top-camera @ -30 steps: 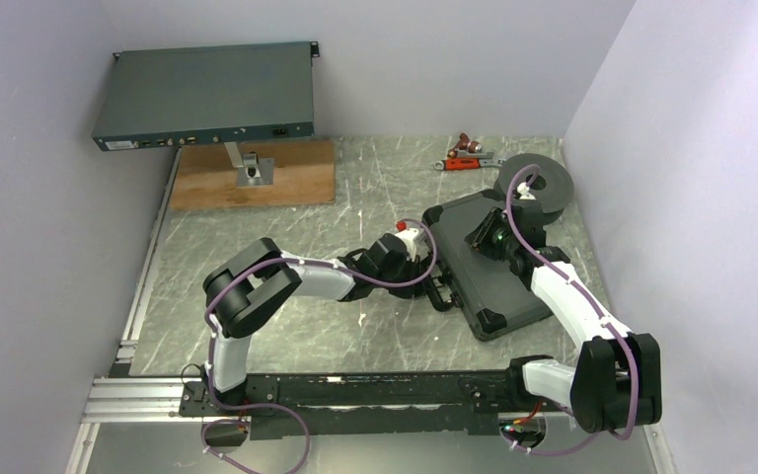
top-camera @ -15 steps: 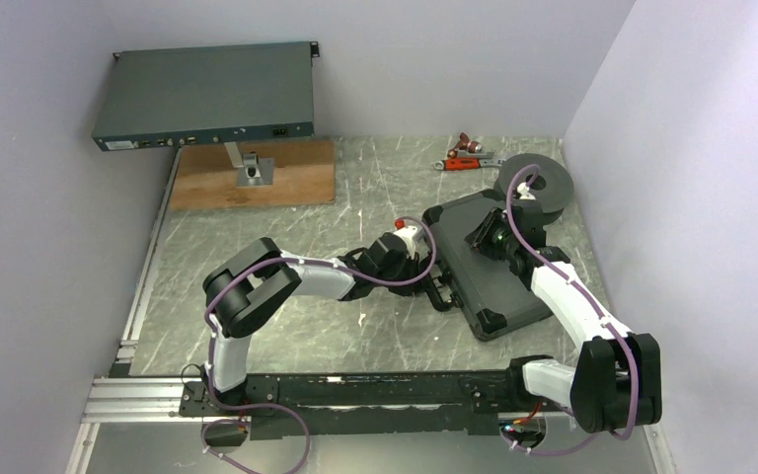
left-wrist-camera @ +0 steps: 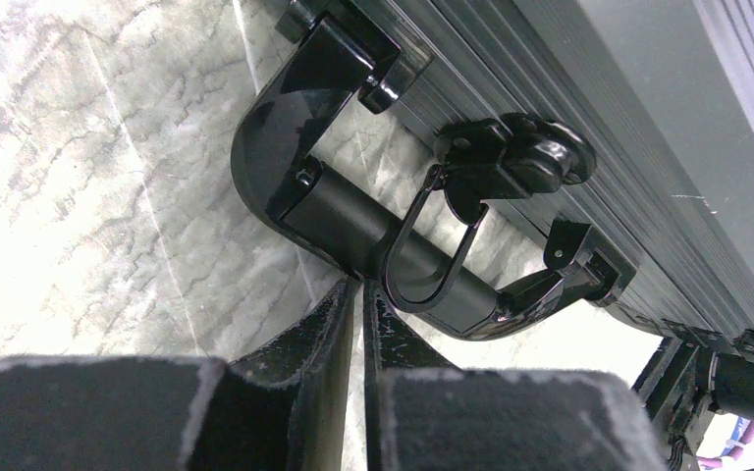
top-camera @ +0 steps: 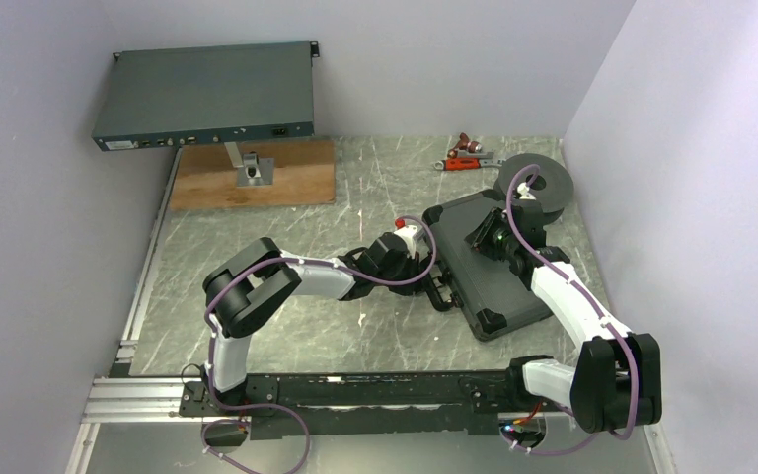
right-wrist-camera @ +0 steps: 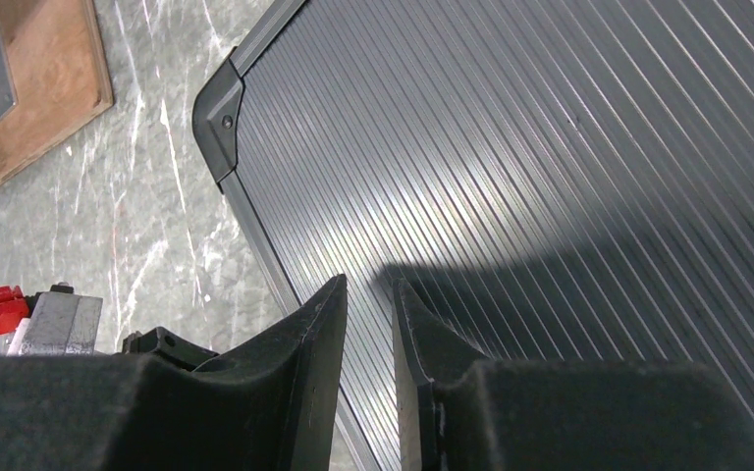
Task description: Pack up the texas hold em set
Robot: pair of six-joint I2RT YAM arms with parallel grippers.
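Nothing has moved in the last second: the closed case lies right of centre on the surface, left hand shut and empty by the handle, right hand narrow and empty over the lid, so latching probably remains.

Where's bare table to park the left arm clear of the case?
Bare marble tabletop lies between the brown wooden board and the closed black ribbed plastic case, and front-left, between the left arm and the wall. Crowded: back right, where case, black round spool and red-handled tool sit close.
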